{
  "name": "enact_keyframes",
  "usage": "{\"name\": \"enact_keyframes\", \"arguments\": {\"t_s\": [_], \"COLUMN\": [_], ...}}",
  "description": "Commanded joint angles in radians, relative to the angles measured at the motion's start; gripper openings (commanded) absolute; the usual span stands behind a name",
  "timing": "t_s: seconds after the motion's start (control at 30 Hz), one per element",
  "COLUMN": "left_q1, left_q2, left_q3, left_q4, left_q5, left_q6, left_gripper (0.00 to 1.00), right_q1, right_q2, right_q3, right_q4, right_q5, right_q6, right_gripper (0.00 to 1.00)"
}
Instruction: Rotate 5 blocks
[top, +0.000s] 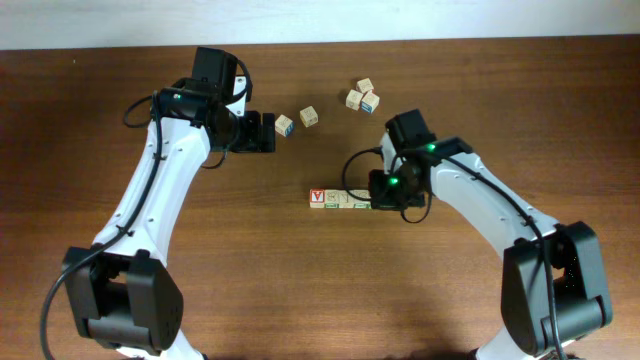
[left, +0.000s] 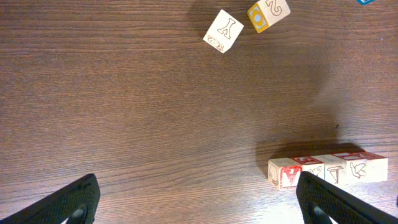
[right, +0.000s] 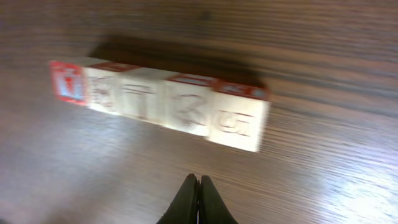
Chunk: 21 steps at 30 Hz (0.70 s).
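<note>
Closed on nothing at lower centre of its wrist view, the right gripper (right: 198, 186) points at the blocks (right: 161, 102), a touching row across mid-frame, which we judge light, rigid, smooth-sided and best pinched across opposite flat faces; the left gripper (left: 199, 202) hangs wide open, empty, well apart.

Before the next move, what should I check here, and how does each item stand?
1. The right pincer is shut: ok.
2. It stands clear of the row of blocks: ok.
3. That row is straight: ok.
4. The left pincer is open and empty: ok.
5. The loose cubes lie apart from the row: ok.
6. Row holds five: ok.
</note>
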Motion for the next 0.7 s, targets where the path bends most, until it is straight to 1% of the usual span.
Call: {"name": "enact_keyframes", "arguments": {"t_s": [0.0,0.27,0.67], "left_q1": [0.003,0.003,0.003], "left_q2": [0.004,0.004,0.004], "left_q3": [0.016,0.016,0.016], "left_q4": [-0.001,-0.001,-0.001], "left_q5": [0.011,0.011,0.011], "left_q6": [-0.009,-0.009,-0.009], "left_gripper": [0.99,0.99,0.99], "right_q1": [-0.007,-0.007,0.001], "right_q2": [-0.01,0.014,0.06], "right_q3": [0.007,-0.043,-0.043], "right_q4": [-0.005,0.022,0.026], "right_q5": [0.043,0.045,0.041], "right_q6": [0.008,0.039,0.039], "right_gripper": [0.05,0.05,0.05]}}
